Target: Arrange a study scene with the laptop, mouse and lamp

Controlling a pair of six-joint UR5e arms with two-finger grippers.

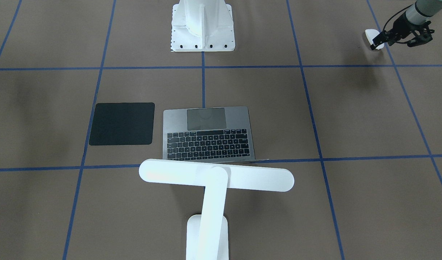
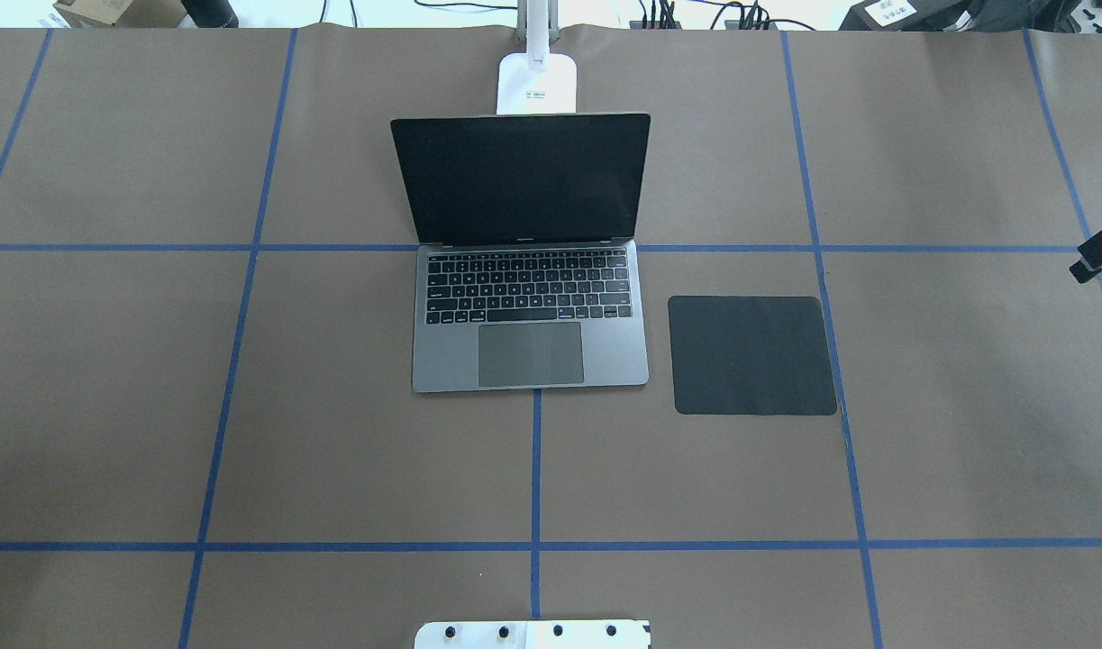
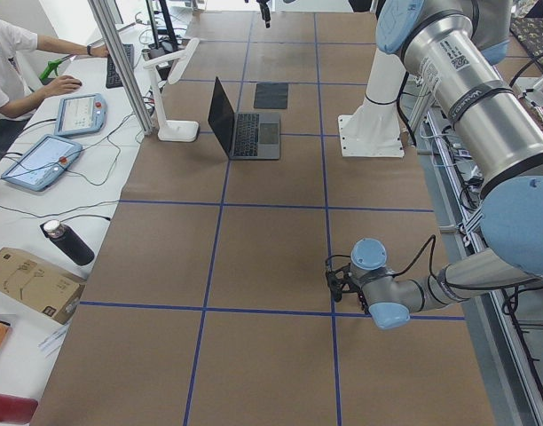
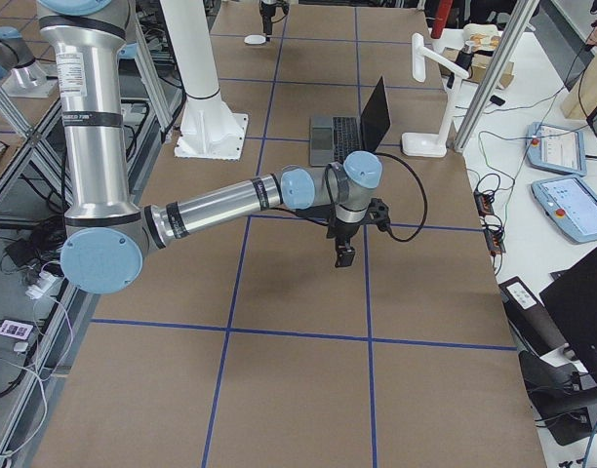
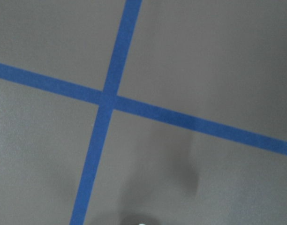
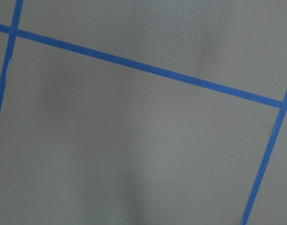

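Note:
The laptop (image 2: 605, 347) stands open at the table's middle, its dark screen upright. Behind it the white lamp (image 1: 216, 175) holds its bar head over the screen's top edge, and its base (image 2: 537, 83) sits at the far side. The small white mouse (image 1: 370, 35) lies on the table far out on my left side. My left gripper (image 1: 398, 40) hangs open just beside it, not yet touching it. Only a white sliver shows at the bottom of the left wrist view. My right gripper (image 2: 1094, 259) hovers over bare table at the right edge; it is fully open.
A plain black square mat (image 2: 753, 354) lies right of the laptop. The white bolted pedestal (image 1: 202, 25) stands at the robot's edge. A person (image 3: 5, 62) sits at a side table with tablets (image 3: 41, 160), a bottle (image 3: 67, 241) and a box.

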